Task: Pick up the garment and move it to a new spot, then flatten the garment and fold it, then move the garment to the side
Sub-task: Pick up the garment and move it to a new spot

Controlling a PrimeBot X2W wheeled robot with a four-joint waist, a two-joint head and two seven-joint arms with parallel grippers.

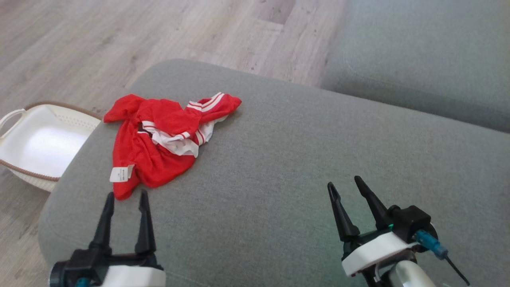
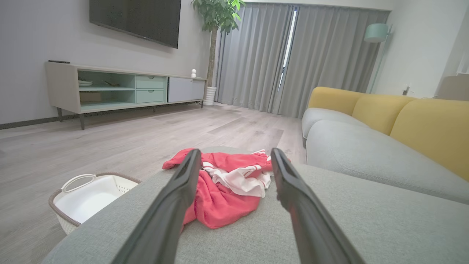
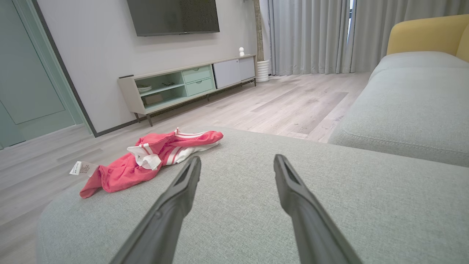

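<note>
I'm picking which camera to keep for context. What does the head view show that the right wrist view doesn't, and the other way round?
Head view adds: the white plastic basket with a brown rim and the open left end effector. Right wrist view adds: the dark wall-mounted television, the pale cabinet with green drawers, the grey curtains, the yellow sofa backrest. Both share: the crumpled red and white garment, the grey fabric cushion under it, the pale wood floor, the open right end effector.
</note>
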